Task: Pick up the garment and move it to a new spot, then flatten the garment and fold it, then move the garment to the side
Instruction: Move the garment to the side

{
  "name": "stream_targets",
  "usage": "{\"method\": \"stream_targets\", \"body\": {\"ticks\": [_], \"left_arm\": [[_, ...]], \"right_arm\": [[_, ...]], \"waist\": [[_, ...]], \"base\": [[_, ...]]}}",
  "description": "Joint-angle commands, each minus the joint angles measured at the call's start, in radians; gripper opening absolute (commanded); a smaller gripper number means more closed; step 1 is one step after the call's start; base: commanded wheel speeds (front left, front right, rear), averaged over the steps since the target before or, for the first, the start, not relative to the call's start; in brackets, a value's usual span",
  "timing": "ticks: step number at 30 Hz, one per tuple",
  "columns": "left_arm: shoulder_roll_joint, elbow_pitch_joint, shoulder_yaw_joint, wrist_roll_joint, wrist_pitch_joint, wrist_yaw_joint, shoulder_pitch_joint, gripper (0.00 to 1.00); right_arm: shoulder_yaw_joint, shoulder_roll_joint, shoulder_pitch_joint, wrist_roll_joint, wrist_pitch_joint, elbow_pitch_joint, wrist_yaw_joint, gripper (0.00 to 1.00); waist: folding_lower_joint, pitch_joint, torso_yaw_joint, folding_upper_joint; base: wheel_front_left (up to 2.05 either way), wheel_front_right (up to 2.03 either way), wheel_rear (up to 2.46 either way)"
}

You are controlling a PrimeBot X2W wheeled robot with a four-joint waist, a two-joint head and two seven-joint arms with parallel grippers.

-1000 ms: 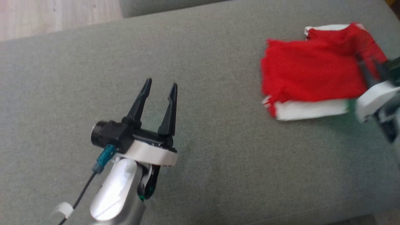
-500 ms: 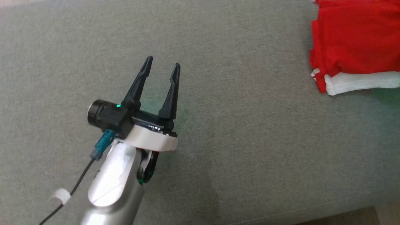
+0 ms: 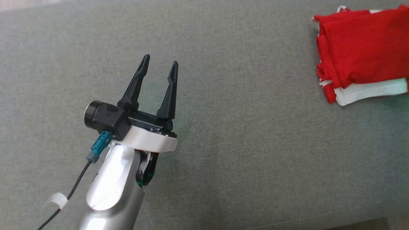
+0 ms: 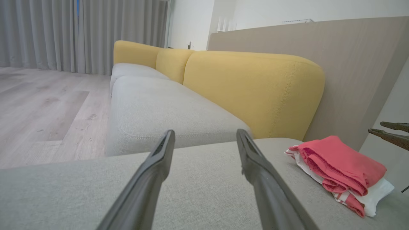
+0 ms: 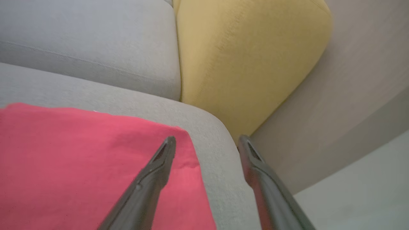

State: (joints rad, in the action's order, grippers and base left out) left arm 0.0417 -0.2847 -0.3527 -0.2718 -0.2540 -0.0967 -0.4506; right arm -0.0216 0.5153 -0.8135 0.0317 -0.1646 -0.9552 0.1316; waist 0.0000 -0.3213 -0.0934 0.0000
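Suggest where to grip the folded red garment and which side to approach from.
Probably the garment at its rounded fold edge facing the left gripper, pinching all layers, coming low across the cushion. That side shows closed folds; the near side shows loose red and white ends likely to splay.

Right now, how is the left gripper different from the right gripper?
The left gripper points over bare grey cushion, while the right gripper is over a corner of the folded red garment. The left gripper is well away from the garment; the right gripper is right by it, at the cushion's edge. Both stand open and hold nothing.
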Motion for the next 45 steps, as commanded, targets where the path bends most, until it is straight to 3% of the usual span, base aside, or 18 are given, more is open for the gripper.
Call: {"method": "stream_targets", "body": {"ticks": [1, 9, 18, 25, 32, 45], "left_arm": [[0.009, 0.028, 0.039, 0.003, -0.008, 0.002, -0.011, 1.0], [0.009, 0.026, 0.096, 0.009, -0.008, 0.012, 0.057, 1.0], [0.01, 0.024, 0.19, 0.04, -0.008, 0.021, 0.155, 1.0], [0.009, 0.028, 0.247, 0.05, -0.008, 0.019, 0.234, 1.0], [0.009, 0.031, 0.265, 0.026, -0.008, 0.01, 0.283, 1.0], [0.009, 0.081, 0.29, -0.032, -0.008, 0.001, 0.332, 1.0]], "right_arm": [[-0.002, -0.001, -0.008, 0.01, -0.018, 0.027, -0.001, 1.0], [-0.004, -0.122, 0.042, -0.038, -0.06, 0.11, -0.001, 1.0], [-0.049, -0.268, 0.188, -0.204, -0.084, 0.334, -0.001, 1.0], [-0.008, -0.411, 0.325, -0.283, -0.089, 0.468, -0.001, 1.0], [-0.008, -0.46, 0.45, -0.297, -0.092, 0.532, -0.001, 1.0], [-0.046, -0.465, 0.604, -0.351, -0.097, 0.594, -0.001, 1.0]], "waist": [[0.0, 0.033, 0.007, 0.0], [0.0, 0.156, 0.041, 0.0], [0.0, 0.248, 0.082, 0.0], [0.0, 0.28, 0.091, 0.0], [0.0, 0.291, 0.097, 0.0], [0.0, 0.295, 0.096, 0.0]], "base": [[0.0, 0.0, 0.0], [0.0, 0.0, 0.0], [0.0, 0.0, 0.0], [0.0, 0.0, 0.0], [0.0, 0.0, 0.0], [0.0, 0.0, 0.0]]}}
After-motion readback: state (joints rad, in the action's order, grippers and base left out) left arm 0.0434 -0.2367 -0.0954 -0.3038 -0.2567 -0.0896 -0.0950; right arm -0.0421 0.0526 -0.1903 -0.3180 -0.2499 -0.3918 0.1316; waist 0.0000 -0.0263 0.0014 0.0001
